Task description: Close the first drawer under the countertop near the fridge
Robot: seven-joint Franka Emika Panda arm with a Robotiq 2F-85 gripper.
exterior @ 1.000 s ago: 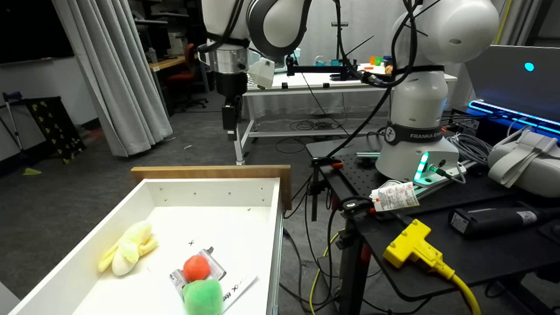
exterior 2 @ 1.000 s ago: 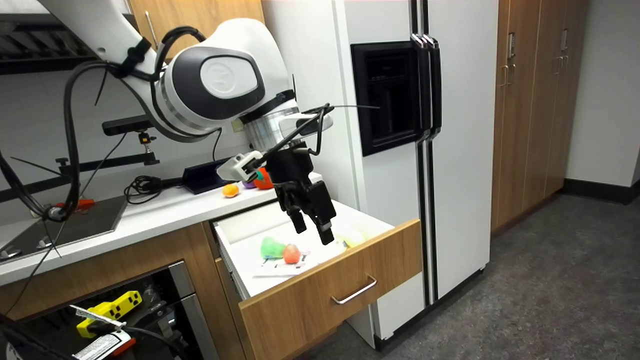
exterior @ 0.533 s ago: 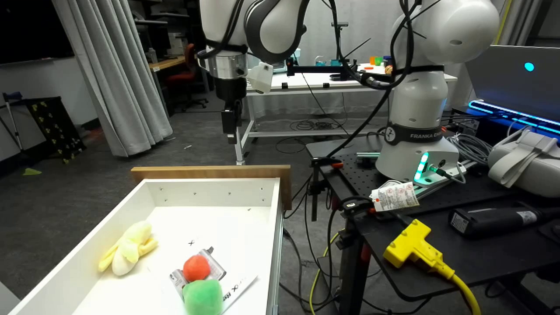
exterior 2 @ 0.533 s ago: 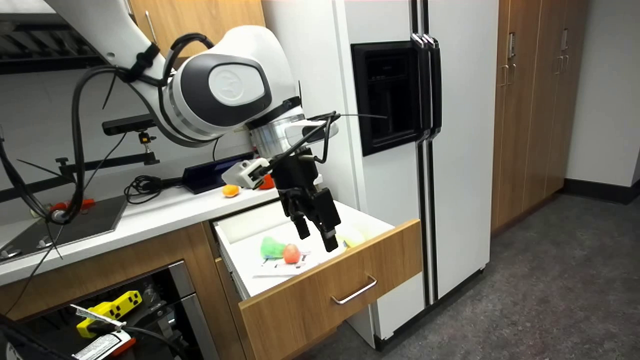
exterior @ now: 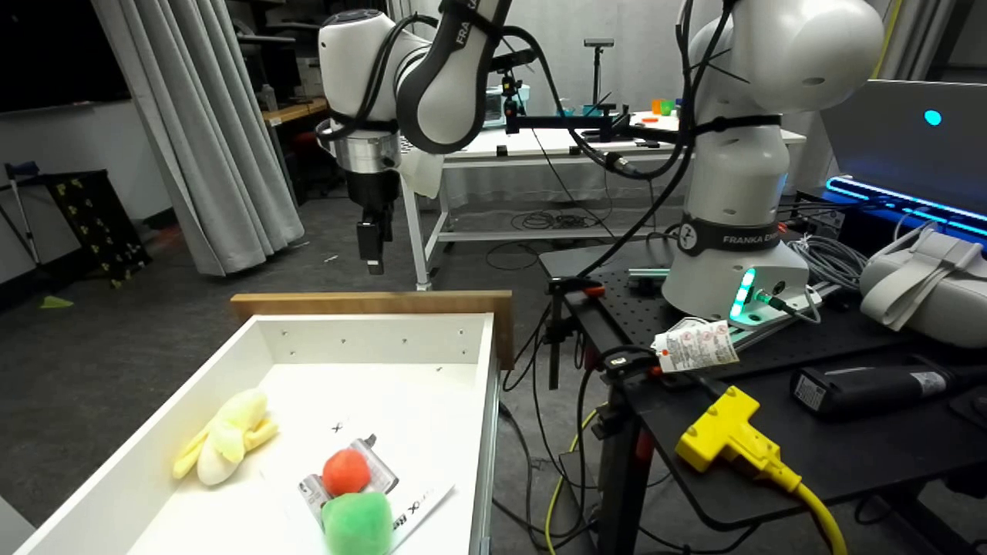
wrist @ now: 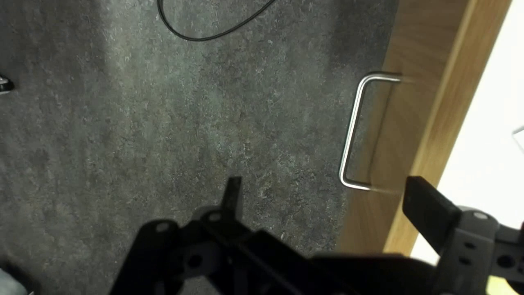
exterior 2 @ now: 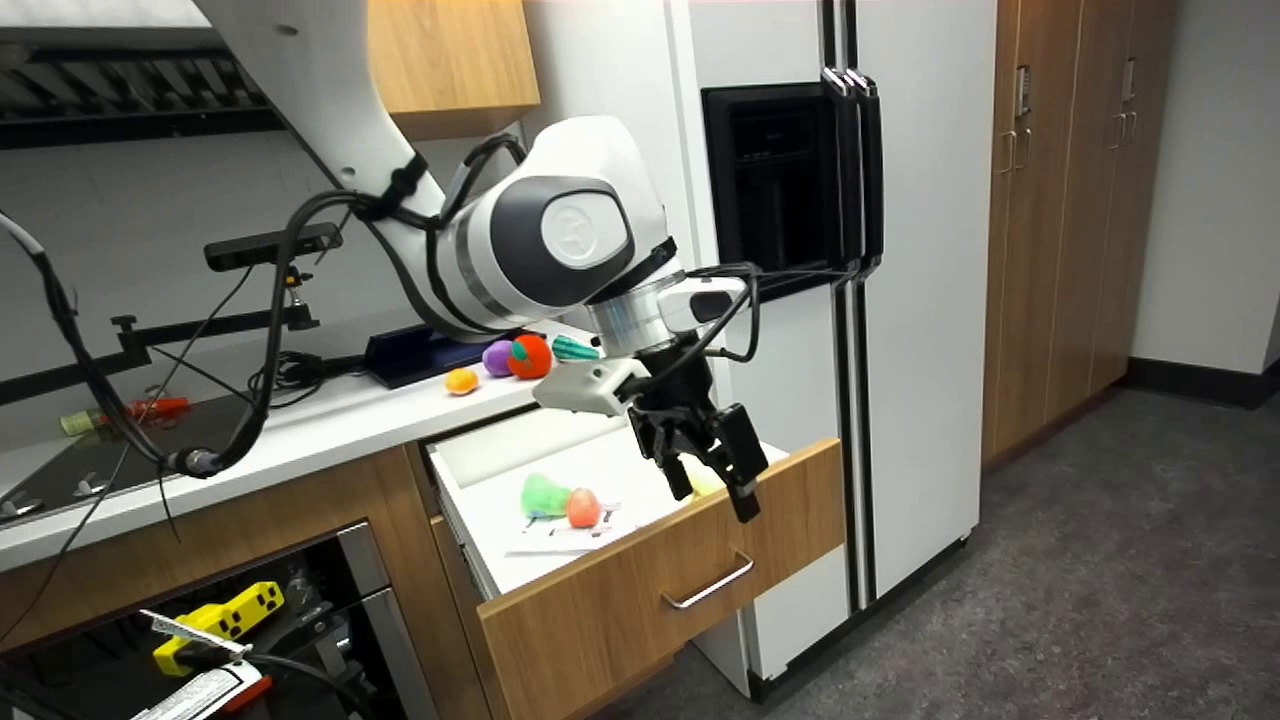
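Observation:
The drawer (exterior: 370, 339) is pulled out, with white inner walls and a tan wood front (exterior 2: 590, 640). Its metal handle (exterior 2: 708, 582) is on the front face and also shows in the wrist view (wrist: 351, 131). My gripper (exterior 2: 715, 500) is open and empty, pointing down near the top edge of the drawer front. In the other exterior picture the gripper (exterior: 373, 262) appears just above the front's top edge. In the wrist view the jaws (wrist: 324, 184) are spread, one finger over the floor and one overlapping the drawer rim (wrist: 444, 131). I see no contact with the drawer.
A yellow plush toy (exterior: 227, 439), a red ball (exterior: 346, 472) and a green plush (exterior: 357, 524) lie in the drawer. The fridge (exterior 2: 930, 330) stands beside it. Toy fruit (exterior 2: 530, 356) sits on the countertop (exterior 2: 400, 425). A black table (exterior: 771, 462) holds the robot base.
My gripper has moved down and toward the fridge side and drawer front, leftward in an exterior view and rightward in the other picture. The drawer has not moved. The gripper stays open.

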